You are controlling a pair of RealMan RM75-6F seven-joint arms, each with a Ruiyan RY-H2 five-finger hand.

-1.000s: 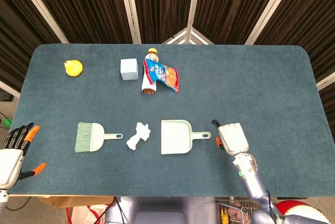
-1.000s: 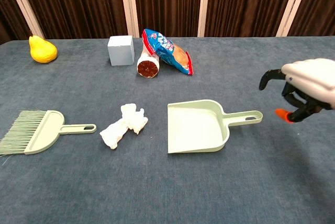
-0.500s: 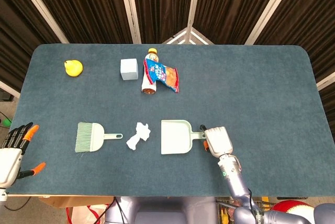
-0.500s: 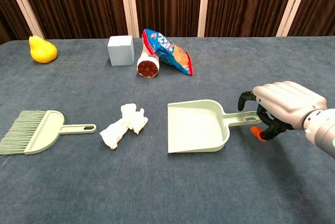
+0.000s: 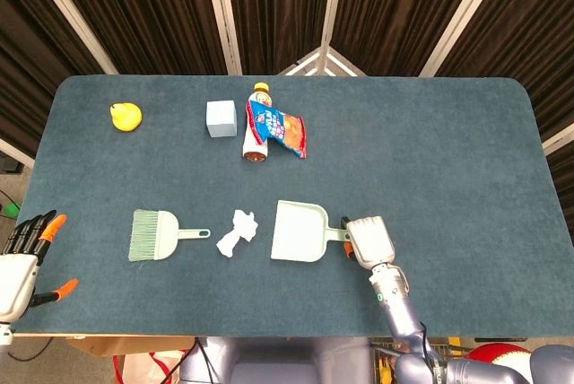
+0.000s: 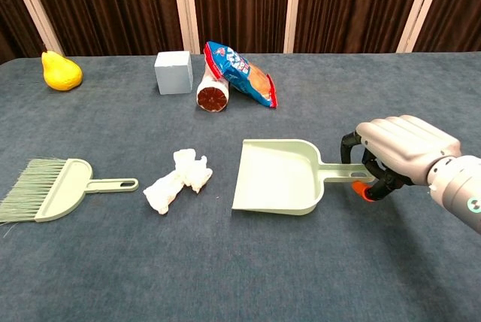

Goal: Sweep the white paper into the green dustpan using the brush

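From the head view we count one brush [image 5: 158, 235], one crumpled paper [image 5: 237, 233] and one dustpan [image 5: 300, 231], lined up left to right on the table [image 5: 448, 160]. The paper lies between brush and dustpan, touching neither. Our right hand [image 5: 369, 240] sits over the end of the dustpan handle. Our left hand [image 5: 22, 258] hangs off the table's left edge, fingers spread, holding nothing. At the back we see one pear [image 5: 126, 116], one cube [image 5: 220, 118], one bottle [image 5: 257, 124] and one snack bag [image 5: 280, 128] leaning on the bottle.

From the chest view, the right hand [image 6: 394, 155] has its fingers curled down around the dustpan [image 6: 278, 177] handle, gripping it. The paper [image 6: 177, 180] rests just left of the pan's open edge, and the brush [image 6: 49, 190] lies further left, untouched. The left hand is out of this view.
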